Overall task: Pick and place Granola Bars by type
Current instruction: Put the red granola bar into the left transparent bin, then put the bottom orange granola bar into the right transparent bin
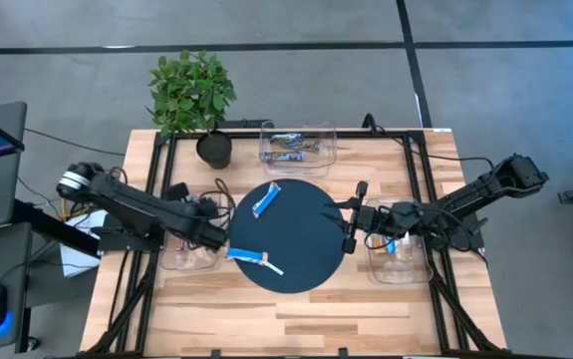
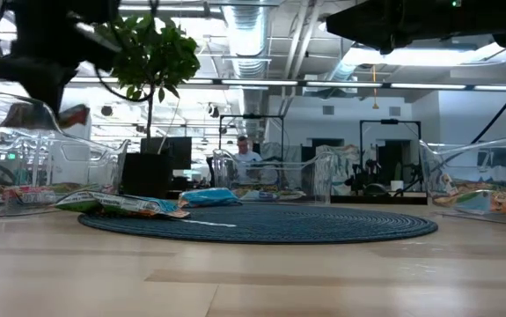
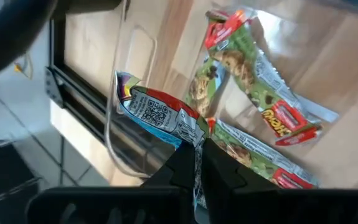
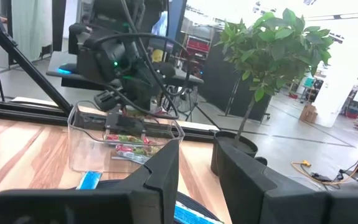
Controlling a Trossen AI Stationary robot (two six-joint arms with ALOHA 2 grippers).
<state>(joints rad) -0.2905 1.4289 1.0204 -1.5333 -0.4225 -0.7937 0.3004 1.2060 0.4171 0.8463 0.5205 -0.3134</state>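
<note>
My left gripper (image 1: 209, 231) hangs over the clear left bin (image 1: 186, 257), shut on a multicoloured granola bar (image 3: 157, 109). Several red-and-green bars (image 3: 247, 78) lie in the bin beneath it. In the low view the held bar (image 2: 72, 114) hangs clear above that bin. My right gripper (image 1: 354, 217) is slightly open and holds nothing, above the right edge of the round dark mat (image 1: 306, 249). A blue bar (image 1: 266, 199) lies flat on the mat's far part. A second bluish packet (image 1: 246, 255) lies flat at its near left, beside a thin white stick (image 1: 272, 265). My left gripper pinches the multicoloured bar by the crimped end of its wrapper (image 3: 194, 134), between its two fingertips (image 3: 182, 158). The fingers point down from above. The bar is lifted clear and sticks out past the fingertips, over the bars in the bin.
A clear bin (image 1: 296, 148) with dark bars stands at the far edge. Another bin (image 1: 398, 257), holding blue bars, stands on the right under my right arm. A potted plant (image 1: 194, 95) stands at the far left corner. Black frame rails (image 1: 421, 199) border the table.
</note>
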